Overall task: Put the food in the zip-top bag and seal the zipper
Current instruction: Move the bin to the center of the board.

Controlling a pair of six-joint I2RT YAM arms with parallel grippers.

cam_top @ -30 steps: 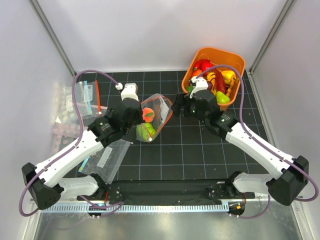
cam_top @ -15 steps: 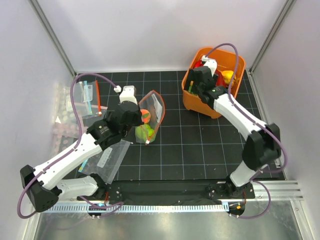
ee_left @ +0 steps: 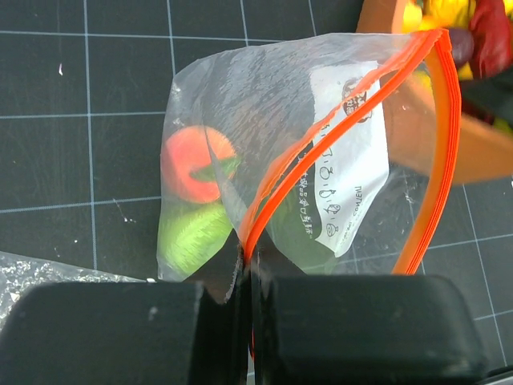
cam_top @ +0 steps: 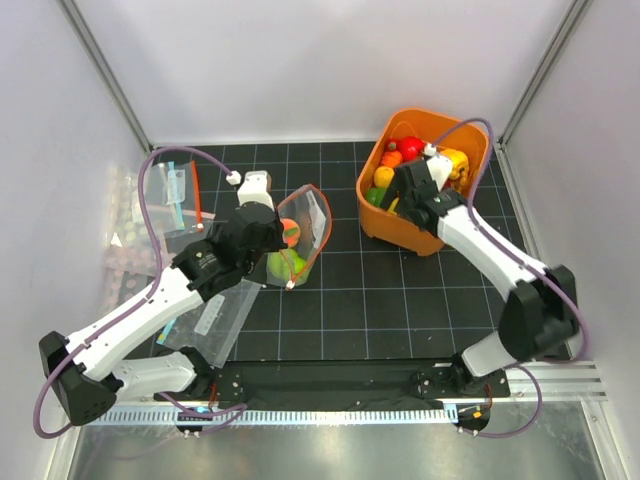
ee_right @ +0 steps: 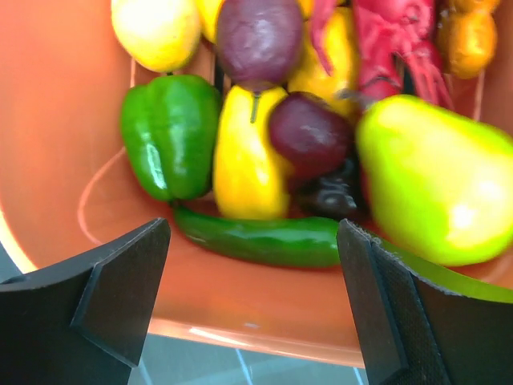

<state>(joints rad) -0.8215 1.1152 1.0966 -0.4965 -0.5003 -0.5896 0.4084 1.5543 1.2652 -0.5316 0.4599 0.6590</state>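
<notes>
— What has shifted in the last second?
— The right arm has swung away from the mouth of the zip-top bag [cam_top: 305, 225] and now reaches into the orange bin [cam_top: 470, 125]; the bin itself sits a little nearer the bag than it did. The left arm has barely moved.
— How much room is there around things?
— The bin stands in the far right corner, close to the side wall. A band of the gridded surface [cam_top: 380, 290] shows between bin and bag, and more of it lies on the near side of both. To the left, a second clear bag [cam_top: 205, 315] lies flat just beside the left arm, with more packets [cam_top: 175, 190] against the left edge.
— And the left end effector [ee_left: 247, 281]?
— Pressed together on the zipper [ee_left: 437, 160], pinching one orange-red lip so the mouth gapes toward the bin. The bag leans up from the surface, its white label [ee_left: 349, 168] facing the wrist camera.
— Anything inside it?
— A peach-coloured fruit [ee_left: 196, 164] and a green piece [ee_left: 192, 233] below it, both at the bottom of the bag.
— The right end effector [ee_right: 252, 233]?
— Spread wide, holding nothing, hanging above the food in the bin. Between its fingers [ee_right: 120, 297] lie a cucumber [ee_right: 264, 241], a green pepper [ee_right: 168, 132] and a yellow pepper [ee_right: 240, 152]; a green pear [ee_right: 437, 184] sits by the right finger. I cannot tell whether either finger touches the bin wall
</notes>
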